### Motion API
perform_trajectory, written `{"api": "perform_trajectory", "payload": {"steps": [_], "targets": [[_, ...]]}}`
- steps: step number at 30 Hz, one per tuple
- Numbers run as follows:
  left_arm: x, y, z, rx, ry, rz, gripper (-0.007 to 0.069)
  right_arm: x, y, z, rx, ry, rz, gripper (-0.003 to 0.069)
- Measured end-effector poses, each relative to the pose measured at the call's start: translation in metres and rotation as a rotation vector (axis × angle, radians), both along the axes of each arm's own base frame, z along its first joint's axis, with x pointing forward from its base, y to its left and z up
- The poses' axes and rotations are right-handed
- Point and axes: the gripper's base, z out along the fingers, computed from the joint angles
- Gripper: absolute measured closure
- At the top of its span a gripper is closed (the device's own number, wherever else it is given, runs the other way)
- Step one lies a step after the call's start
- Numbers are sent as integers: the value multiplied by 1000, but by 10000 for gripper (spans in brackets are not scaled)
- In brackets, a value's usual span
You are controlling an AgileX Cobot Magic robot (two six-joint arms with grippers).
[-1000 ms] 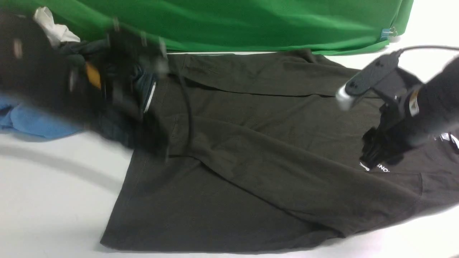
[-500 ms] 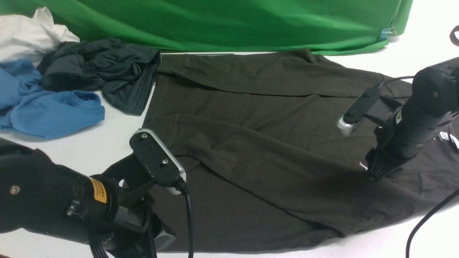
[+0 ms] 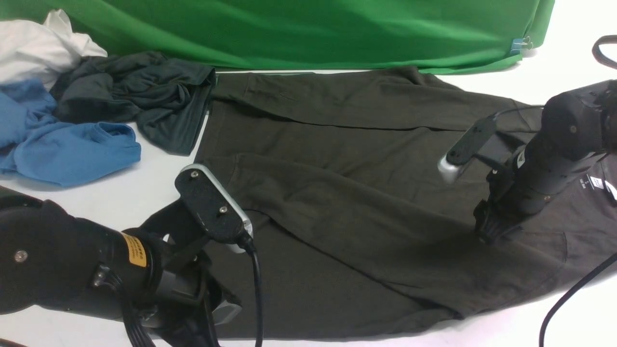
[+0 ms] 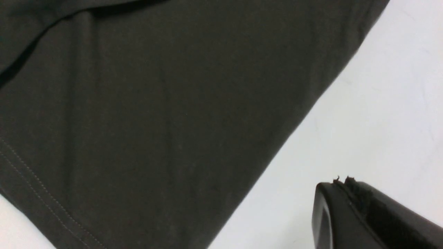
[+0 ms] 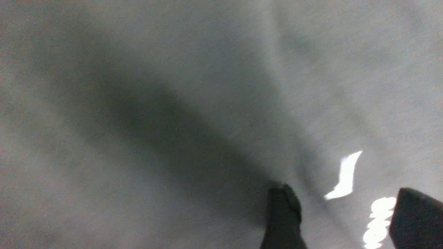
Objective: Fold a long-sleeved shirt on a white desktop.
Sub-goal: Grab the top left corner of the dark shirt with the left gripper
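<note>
The long-sleeved shirt (image 3: 337,202) lies flat on the white desktop (image 3: 96,202), dark charcoal, with both sleeves folded across its body. My right gripper (image 3: 484,231) stands open with its tips down on the chest. In the right wrist view its gripper (image 5: 346,199) straddles the white chest logo (image 5: 346,173). My left arm (image 3: 96,270) reaches over the front left hem corner. My left gripper (image 4: 341,181) is shut and empty, hovering over bare desktop (image 4: 380,103) just beside the shirt's edge (image 4: 138,121).
A pile of other clothes sits at the back left: a white one (image 3: 29,48), a blue one (image 3: 67,149) and a greenish-black one (image 3: 144,96) touching the shirt's far corner. A green backdrop (image 3: 313,29) closes the back. A black cable (image 3: 569,299) hangs at the front right.
My left arm swung from the back left down to the front left hem corner, then settled. My right gripper shifted a little left across the chest, still open.
</note>
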Motion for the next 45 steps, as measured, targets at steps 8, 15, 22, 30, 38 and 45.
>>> {"api": "perform_trajectory", "payload": {"steps": [8,15,22,30,38,45], "targets": [[0,-1,0,-2,-1,-5,608,7,-7,-20,-10,38,1,227],[-6,-3,15,-96,-78,-33,607,-2,13,-23,-9,89,51,227],[-24,6,49,-215,-270,-58,607,-6,22,-23,-12,107,69,227],[-39,17,73,-285,-440,-53,607,2,25,-21,1,10,127,227],[-40,17,71,-273,-426,-67,607,5,25,-21,3,-15,140,255],[-40,17,71,-268,-421,-73,607,7,27,-31,-3,35,142,300]]}}
